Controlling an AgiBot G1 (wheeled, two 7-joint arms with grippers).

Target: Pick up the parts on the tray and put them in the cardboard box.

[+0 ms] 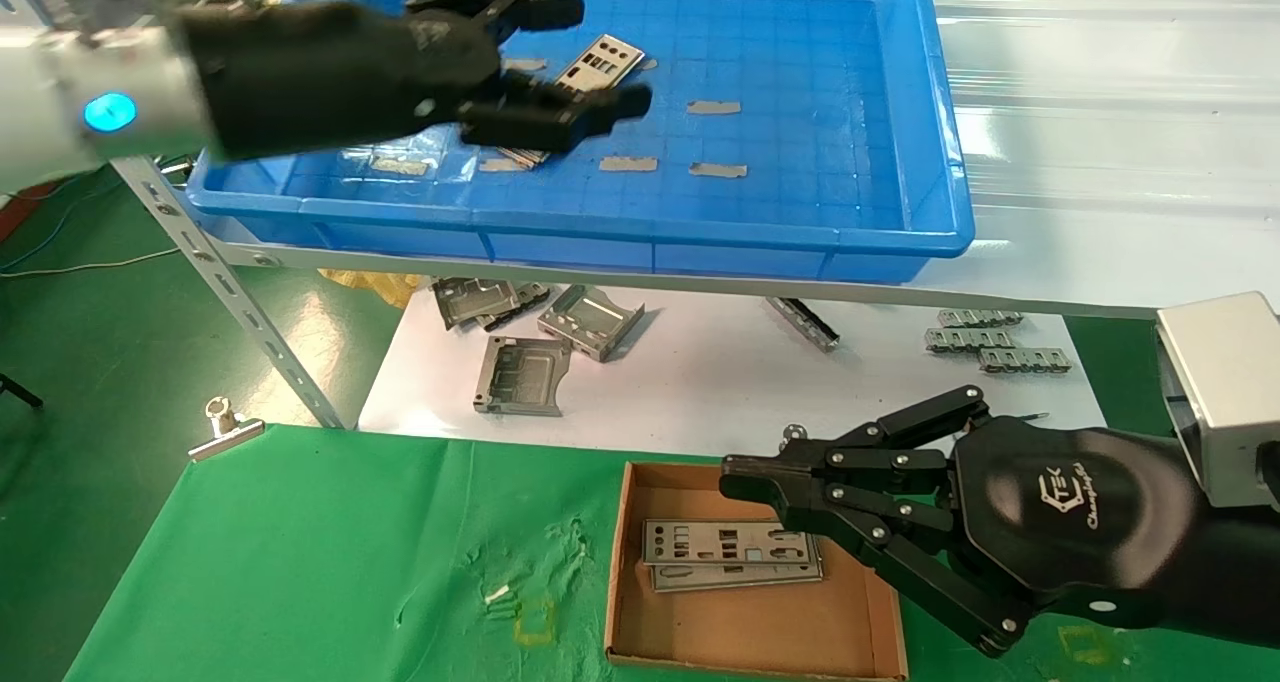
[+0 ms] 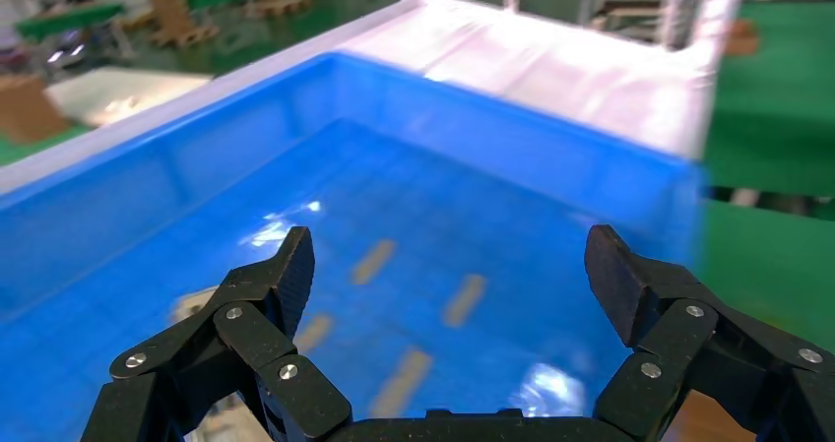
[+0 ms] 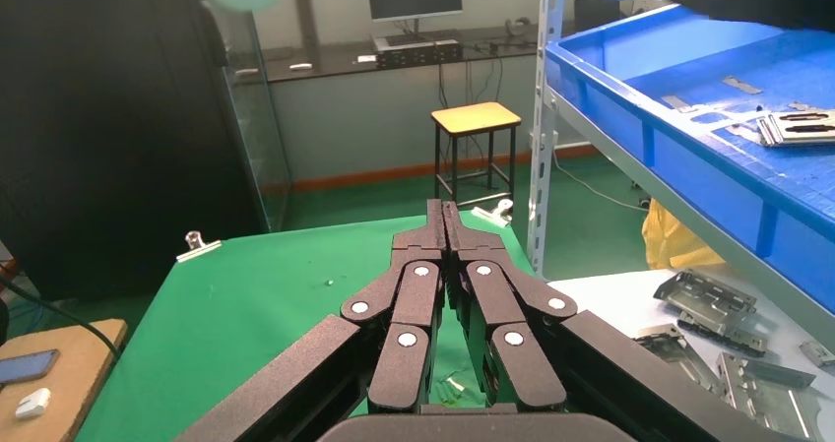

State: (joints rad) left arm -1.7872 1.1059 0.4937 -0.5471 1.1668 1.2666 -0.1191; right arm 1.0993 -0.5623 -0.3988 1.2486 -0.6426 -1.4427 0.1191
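Head view: right gripper hangs closed and empty over the cardboard box, which holds two stacked plates; parked, judged idle. Left gripper, jaws wide and empty, hovers over the blue tray above the remaining plates. Judged step: reach and pick. Advice: descend straddling the top plate's narrow width and close on one plate only. Between box and tray, folded metal brackets and toothed strips lie on the white sheet, off the likely path. Grey tape strips sit near the plates; avoid snagging.

Green floor, stool, perhaps dark partition.
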